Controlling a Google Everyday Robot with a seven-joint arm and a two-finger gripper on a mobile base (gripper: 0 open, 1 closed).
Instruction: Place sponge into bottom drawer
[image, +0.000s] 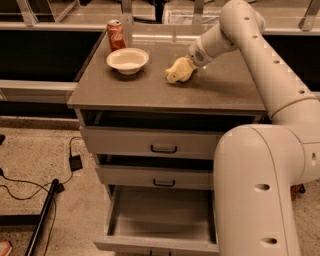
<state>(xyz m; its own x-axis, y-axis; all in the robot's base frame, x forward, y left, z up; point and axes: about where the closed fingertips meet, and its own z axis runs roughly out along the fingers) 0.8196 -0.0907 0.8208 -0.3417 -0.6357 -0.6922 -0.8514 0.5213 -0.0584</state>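
Sponge (179, 70): pale yellow, lumpy, on cabinet top (150, 90) | gripper (188, 64) at its right end, grip unclear

The gripper (187, 64) is sitting against the sponge (178, 71), partly hiding it; well below, the bottom drawer (160, 217) is running off-frame.

Speckled floor (35, 150) spreads past the bench's (165, 95) left edge, with a black adapter (76, 162) and a dark pole (42, 216) lying on it. Dark panels (40, 55) run behind both far corners. The gripper (189, 65) sits about halfway back on the top, right of middle.
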